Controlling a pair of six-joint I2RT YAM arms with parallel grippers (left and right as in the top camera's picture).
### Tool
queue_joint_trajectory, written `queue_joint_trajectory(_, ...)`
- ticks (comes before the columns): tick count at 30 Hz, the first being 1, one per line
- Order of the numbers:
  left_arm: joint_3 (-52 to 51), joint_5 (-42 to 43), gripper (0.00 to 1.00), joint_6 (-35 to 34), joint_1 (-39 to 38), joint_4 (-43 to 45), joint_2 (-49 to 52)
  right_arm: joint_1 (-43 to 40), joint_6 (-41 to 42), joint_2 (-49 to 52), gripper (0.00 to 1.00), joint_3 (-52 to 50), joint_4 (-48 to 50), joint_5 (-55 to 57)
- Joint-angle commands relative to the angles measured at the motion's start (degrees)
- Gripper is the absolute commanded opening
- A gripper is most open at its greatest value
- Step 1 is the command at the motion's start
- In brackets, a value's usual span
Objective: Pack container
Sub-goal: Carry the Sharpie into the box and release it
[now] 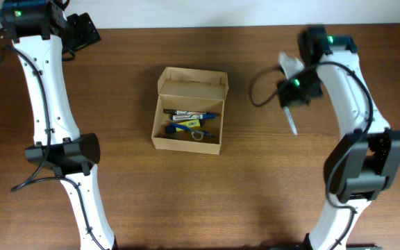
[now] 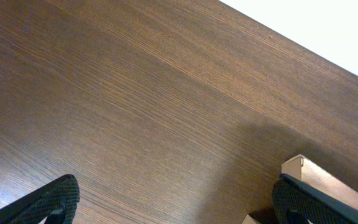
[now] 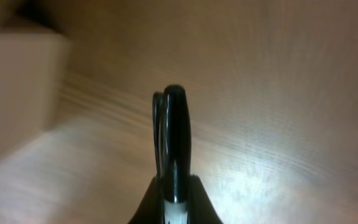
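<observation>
The container (image 1: 189,110) is a small tan cardboard box standing open at the table's middle, its lid flap up at the far side. Inside lie a black-capped marker (image 1: 186,112), blue pens (image 1: 189,121) and a small clip. My right gripper (image 1: 292,97) is to the right of the box and is shut on a white marker with a black cap (image 1: 293,123). In the right wrist view the marker (image 3: 174,137) sticks out between the fingers, and the box (image 3: 17,93) is a blur at the left. My left gripper (image 1: 89,31) is open and empty at the far left; its wrist view (image 2: 179,205) shows a corner of the box (image 2: 328,180).
The brown wooden table (image 1: 255,194) runs to a white edge at the back (image 1: 186,14). Both arm bases stand at the front left and the front right.
</observation>
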Motion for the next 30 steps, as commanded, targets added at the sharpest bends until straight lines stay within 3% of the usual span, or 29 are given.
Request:
queue_joint_trajectory(1, 0.8, -0.9, 1.0, 0.5, 0.2, 0.1, 0.1, 8.5, -0.4, -3.3, 0.04, 10.8, -1.3, 2.2)
queue_joint_trajectory(5, 0.8, -0.9, 1.0, 0.5, 0.2, 0.1, 0.1, 18.4, -10.6, -3.3, 0.04, 16.2, 1.1, 3.6)
queue_joint_trajectory(14, 0.8, -0.9, 1.0, 0.5, 0.2, 0.1, 0.1, 31.8, -29.0, 2.8, 0.04, 12.7, 7.3, -0.6)
queue_joint_trajectory(30, 0.8, -0.9, 1.0, 0.5, 0.2, 0.1, 0.1, 33.9, -26.9, 19.4, 0.04, 12.7, 6.7, -5.6)
